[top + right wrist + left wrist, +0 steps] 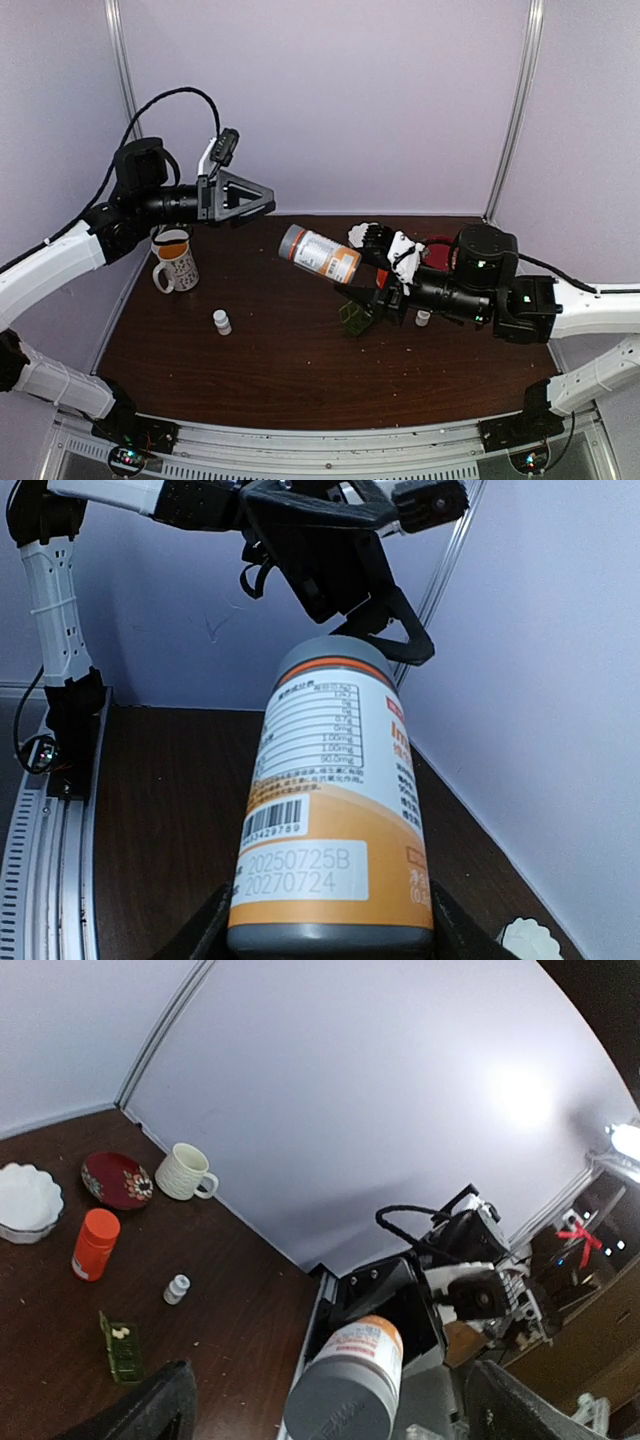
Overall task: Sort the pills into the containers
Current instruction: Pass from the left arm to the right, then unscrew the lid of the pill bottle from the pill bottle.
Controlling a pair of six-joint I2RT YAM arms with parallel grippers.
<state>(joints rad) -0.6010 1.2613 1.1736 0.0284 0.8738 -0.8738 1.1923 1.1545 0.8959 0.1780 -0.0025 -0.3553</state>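
Labelled bottle [320,254]: one, right pincer [355,268]. Small white bottles [221,321] [423,317]: two.

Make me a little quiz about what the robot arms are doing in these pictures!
1. True or false: the left gripper is open.
2. What does the right gripper hold? A) a spoon B) the labelled bottle C) a banana
3. Fill in the blank: the pill box on the table is dark ____.

Key: 1 true; 2 B; 3 green.
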